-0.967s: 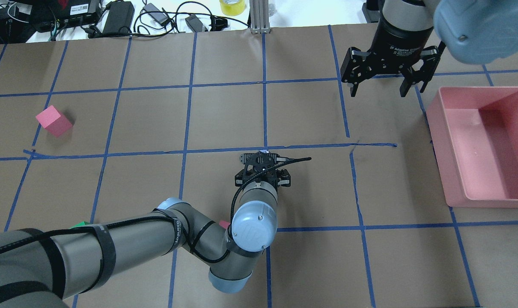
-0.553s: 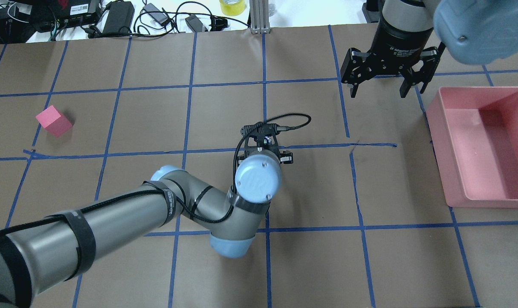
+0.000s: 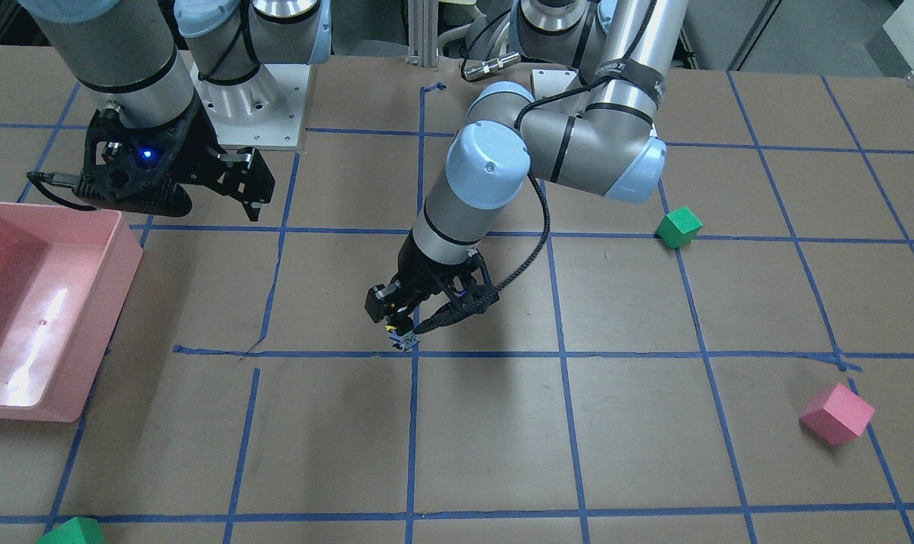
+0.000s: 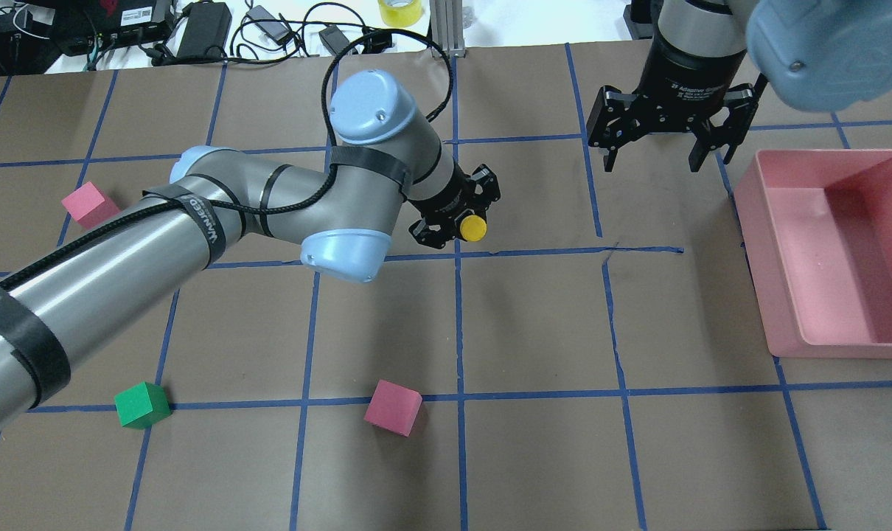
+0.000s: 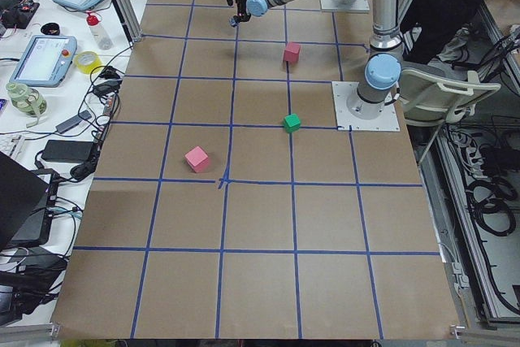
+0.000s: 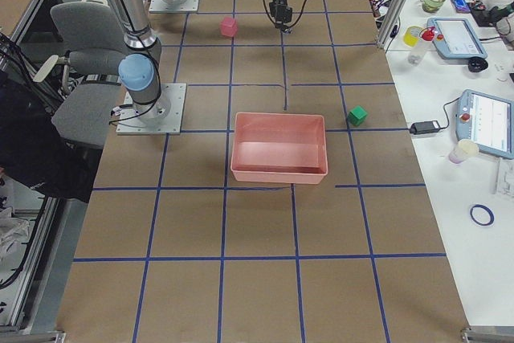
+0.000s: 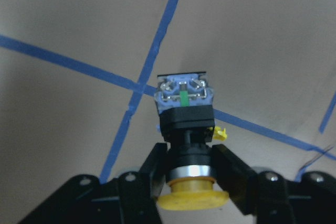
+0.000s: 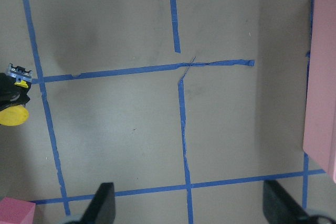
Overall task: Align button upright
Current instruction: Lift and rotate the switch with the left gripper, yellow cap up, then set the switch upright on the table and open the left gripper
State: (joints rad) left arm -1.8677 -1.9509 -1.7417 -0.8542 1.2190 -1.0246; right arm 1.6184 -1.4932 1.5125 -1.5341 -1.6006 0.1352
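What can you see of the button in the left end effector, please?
The button has a yellow cap, a silvery collar, a black body and a bluish-white base with metal terminals and a green centre. The left end effector is shut on its neck below the cap. It points cap up, base down, over a tape crossing; it does not touch the table.

Lettering near the grippers
The right gripper [image 4: 652,158] body, just above its fingers [image 4: 610,151], bears white "Adaptive" print; the black strap [image 4: 208,221] on the left arm [image 4: 122,265] has white letters too blurred to read.
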